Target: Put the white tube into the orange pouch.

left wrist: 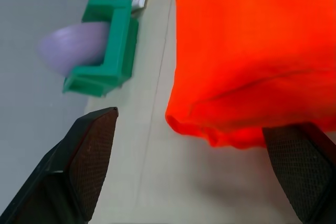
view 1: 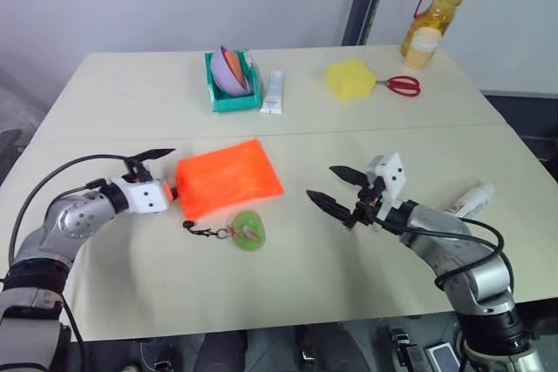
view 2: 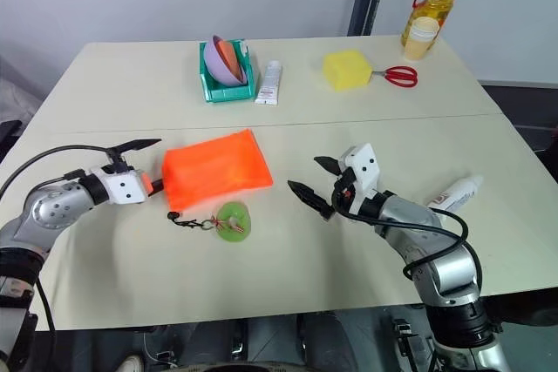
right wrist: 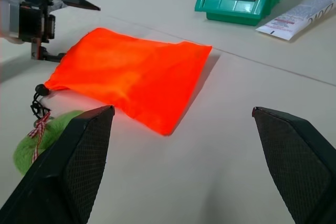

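Pouch (view 1: 228, 178), bright orange, lies flat on our table (view 1: 349, 250); what it holds is hidden. Our left gripper (view 1: 164, 172) spreads wide at its mouth, our right gripper (view 1: 338, 189) hovers spread, empty. White tube (view 1: 472, 200) lies beside our right arm. Green bin (view 1: 228, 93) holds bowls (view 1: 230, 71).

White tube (view 1: 472, 200) partly behind right arm
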Controlling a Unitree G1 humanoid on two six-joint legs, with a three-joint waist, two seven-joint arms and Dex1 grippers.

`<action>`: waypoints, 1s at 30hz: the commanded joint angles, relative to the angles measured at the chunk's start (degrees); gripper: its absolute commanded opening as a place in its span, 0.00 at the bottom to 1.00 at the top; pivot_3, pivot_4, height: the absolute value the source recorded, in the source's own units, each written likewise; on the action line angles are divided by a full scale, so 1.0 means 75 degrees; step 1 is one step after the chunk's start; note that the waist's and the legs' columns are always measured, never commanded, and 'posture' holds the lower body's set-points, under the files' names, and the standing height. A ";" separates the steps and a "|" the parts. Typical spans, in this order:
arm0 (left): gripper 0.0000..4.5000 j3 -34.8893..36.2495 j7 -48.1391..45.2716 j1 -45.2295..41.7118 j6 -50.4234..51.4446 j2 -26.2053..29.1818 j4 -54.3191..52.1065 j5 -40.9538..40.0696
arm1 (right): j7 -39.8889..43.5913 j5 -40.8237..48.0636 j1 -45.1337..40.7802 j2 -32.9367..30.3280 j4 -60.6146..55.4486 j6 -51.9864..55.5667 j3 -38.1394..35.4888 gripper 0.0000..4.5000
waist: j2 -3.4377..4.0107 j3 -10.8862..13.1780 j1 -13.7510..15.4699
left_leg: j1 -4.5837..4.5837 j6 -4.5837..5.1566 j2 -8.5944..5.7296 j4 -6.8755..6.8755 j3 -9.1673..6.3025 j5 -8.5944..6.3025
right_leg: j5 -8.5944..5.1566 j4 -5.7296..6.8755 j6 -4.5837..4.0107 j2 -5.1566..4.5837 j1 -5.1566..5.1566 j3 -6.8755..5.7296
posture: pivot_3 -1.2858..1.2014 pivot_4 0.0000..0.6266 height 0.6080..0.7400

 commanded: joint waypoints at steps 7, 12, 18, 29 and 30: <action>0.95 -0.0256 -0.0426 -0.0534 -0.0612 -0.0284 0.0334 -0.0805 | -0.0027 -0.0147 0.0124 0.0087 -0.0290 -0.0206 0.0032 0.99 | 0.0000 0.0000 -0.0015 | 0.0000 0.0000 -0.0001 0.0011 0.0005 0.0000 | 0.0000 0.0011 0.0001 0.0001 -0.0002 0.0000 | 0.52 0.24 0.89; 0.50 -0.0263 -0.0965 -0.0570 -0.0560 -0.0260 0.0185 -0.1357 | -0.0030 -0.0201 0.0163 0.0125 -0.0332 -0.0194 0.0046 1.00 | 0.0000 0.0000 -0.0007 | 0.0000 0.0000 0.0000 0.0012 0.0004 0.0000 | 0.0000 0.0017 0.0000 0.0003 -0.0003 -0.0001 | 0.52 0.24 0.89; 0.02 -0.0208 -0.1886 -0.0353 0.0149 -0.0376 -0.0382 -0.2351 | -0.0143 -0.0216 0.0149 0.0134 -0.0334 -0.0164 -0.0052 1.00 | 0.0000 0.0000 -0.0006 | 0.0000 0.0000 -0.0001 0.0016 0.0004 0.0000 | 0.0000 0.0020 0.0001 0.0004 -0.0002 0.0000 | 0.52 0.24 0.89; 0.02 0.0456 -0.1947 0.0149 0.5309 -0.1261 -0.3803 -0.4452 | -0.1040 -0.0336 0.0151 -0.0312 0.0012 -0.0019 -0.1783 1.00 | 0.0000 0.0000 0.0024 | -0.0009 0.0000 -0.0007 0.0039 -0.0009 0.0001 | 0.0002 0.0026 0.0006 0.0002 0.0002 0.0000 | 0.52 0.24 0.89; 0.02 0.0506 -0.1853 0.0172 0.5748 -0.1356 -0.4111 -0.4526 | -0.1027 -0.0242 0.0192 -0.0368 -0.0009 0.0047 -0.1961 1.00 | 0.0000 0.0000 0.0013 | -0.0011 0.0000 -0.0007 0.0046 -0.0011 0.0001 | 0.0003 0.0025 0.0008 0.0003 0.0005 0.0001 | 0.52 0.24 0.89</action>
